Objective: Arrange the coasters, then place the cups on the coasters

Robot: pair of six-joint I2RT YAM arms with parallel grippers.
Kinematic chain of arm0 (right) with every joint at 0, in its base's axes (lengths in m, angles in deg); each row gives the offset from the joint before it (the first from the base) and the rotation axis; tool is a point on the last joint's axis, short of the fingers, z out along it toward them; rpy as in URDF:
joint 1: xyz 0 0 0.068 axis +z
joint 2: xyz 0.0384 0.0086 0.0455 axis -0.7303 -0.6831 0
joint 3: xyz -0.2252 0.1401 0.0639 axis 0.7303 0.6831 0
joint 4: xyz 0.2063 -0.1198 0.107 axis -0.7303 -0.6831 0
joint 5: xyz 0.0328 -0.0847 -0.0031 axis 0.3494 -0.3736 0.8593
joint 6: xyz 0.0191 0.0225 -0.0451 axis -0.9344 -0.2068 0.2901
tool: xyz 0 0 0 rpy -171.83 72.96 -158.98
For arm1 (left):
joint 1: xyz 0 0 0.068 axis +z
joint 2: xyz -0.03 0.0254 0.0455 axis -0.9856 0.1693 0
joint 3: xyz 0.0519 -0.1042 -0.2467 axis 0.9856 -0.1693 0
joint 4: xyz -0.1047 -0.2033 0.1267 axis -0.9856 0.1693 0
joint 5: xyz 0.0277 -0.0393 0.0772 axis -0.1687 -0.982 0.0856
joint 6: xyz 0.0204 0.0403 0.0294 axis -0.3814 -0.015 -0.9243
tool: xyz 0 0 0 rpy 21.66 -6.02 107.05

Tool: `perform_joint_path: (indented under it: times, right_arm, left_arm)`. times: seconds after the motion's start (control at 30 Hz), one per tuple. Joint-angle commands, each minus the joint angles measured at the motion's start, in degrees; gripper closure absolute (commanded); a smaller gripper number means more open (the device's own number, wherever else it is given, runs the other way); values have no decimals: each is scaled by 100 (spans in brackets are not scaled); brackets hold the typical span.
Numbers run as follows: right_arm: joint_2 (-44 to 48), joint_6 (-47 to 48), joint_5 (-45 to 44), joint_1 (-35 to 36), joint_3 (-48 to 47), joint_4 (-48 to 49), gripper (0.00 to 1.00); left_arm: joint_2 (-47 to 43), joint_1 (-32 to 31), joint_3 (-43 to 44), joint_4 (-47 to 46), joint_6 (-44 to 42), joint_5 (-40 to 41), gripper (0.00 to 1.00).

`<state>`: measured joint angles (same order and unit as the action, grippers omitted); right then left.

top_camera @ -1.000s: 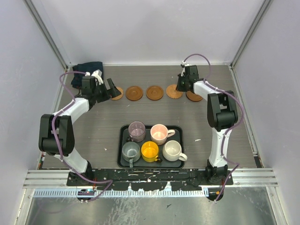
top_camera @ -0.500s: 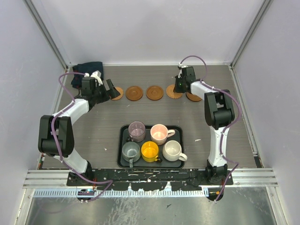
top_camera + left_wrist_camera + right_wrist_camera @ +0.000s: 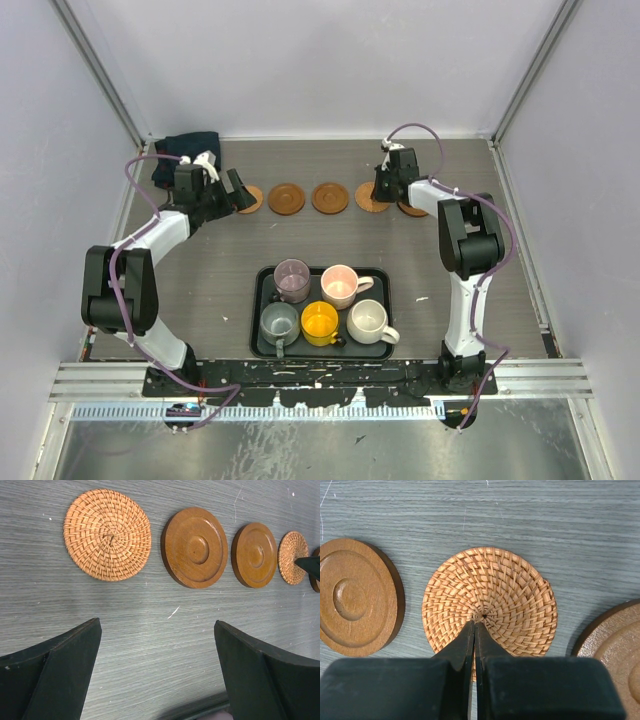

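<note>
Five coasters [image 3: 330, 197] form one row

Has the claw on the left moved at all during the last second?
No. In the top view the left gripper hangs open in the same place, just left of the leftmost coaster, as it did a second ago.

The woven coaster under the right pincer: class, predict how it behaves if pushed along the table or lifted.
Lying flat and thin, the woven coaster would probably slide rather than roll or tip. Its basket weave suggests it is light and slightly flexible, unlike the solid wooden coaster beside it. The rough texture may give the shut right pincer some purchase.
</note>
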<state>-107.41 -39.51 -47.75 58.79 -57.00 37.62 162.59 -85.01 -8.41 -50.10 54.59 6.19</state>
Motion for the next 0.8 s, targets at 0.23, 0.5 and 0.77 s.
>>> perform_joint_path:
  times: [0.23, 0.5, 0.77]
  right_arm:
    - [192, -17, -114, 26, 46, -206, 94]
    - [277, -40, 33, 60, -377, -298, 94]
    - [698, -27, 130, 111, -618, -243, 91]
  left_arm:
    - [-206, 25, -27, -215, -44, 63, 4]
    - [-203, 27, 10, -192, -71, 97, 4]
    - [-218, 27, 153, -102, -156, 129, 4]
